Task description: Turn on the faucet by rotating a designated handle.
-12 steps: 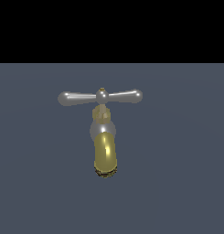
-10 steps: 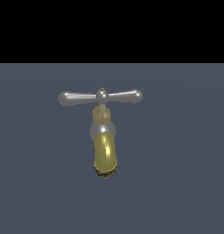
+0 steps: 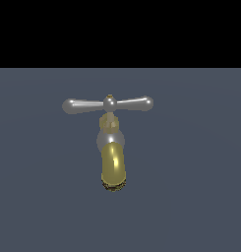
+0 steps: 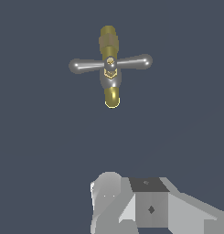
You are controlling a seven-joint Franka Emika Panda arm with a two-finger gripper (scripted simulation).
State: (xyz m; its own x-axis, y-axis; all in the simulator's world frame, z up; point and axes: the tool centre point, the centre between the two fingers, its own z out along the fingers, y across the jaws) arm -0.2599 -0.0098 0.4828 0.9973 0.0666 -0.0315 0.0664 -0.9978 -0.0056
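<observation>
Change: nothing has moved since the earlier frames; faucet and handle sit as before.
Desk: plain dark grey-blue surface carrying the faucet.
Faucet: near the middle of the exterior view, brass-gold spout curving toward the camera.
Handle: silver crossbar lying level across the top, untouched.
Wrist view only: grey arm parts at the frame edge, well apart from the faucet; the exterior view shows no arm.
Jaws: fingertips unseen, so I cannot tell their state.

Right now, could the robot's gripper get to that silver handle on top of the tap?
Probably yes. Nothing lies between the gripper and the handle; the wrist view shows open floor, though a clear gap remains.
</observation>
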